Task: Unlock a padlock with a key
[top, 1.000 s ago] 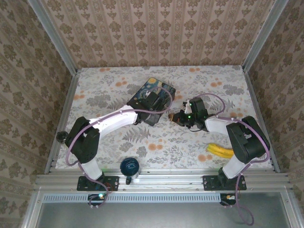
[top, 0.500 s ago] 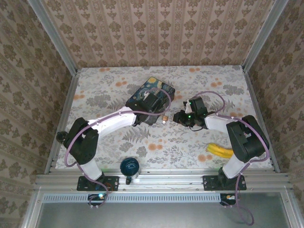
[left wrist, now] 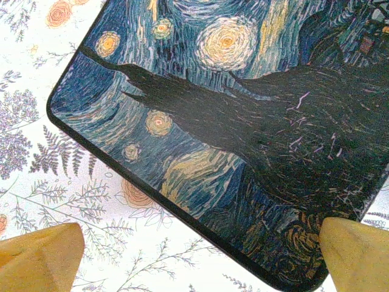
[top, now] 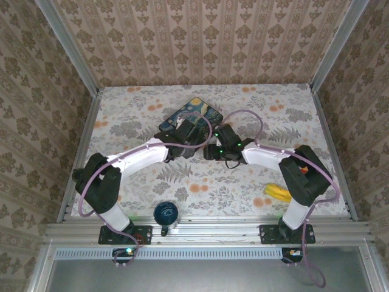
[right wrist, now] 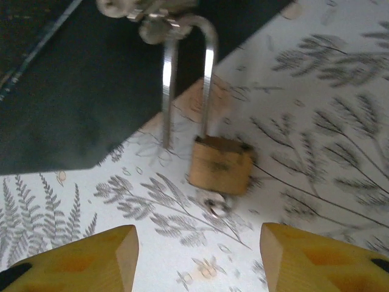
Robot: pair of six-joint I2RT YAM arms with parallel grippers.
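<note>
Top view high, looking down; 2 wrist views close; all share tin [top: 193,117].

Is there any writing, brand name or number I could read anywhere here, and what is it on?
No text here can be read.
On the padlock: faint marks on the brass face, too blurred to read.
On the painted tin: a swirling night-sky picture, no words.

painted tin [top: 196,109] and padlock [right wrist: 220,164] obstructing centre, bare tablecloth [top: 206,182] free near edge

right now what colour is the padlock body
Brass-gold; the padlock shows best in the right wrist view.
</note>
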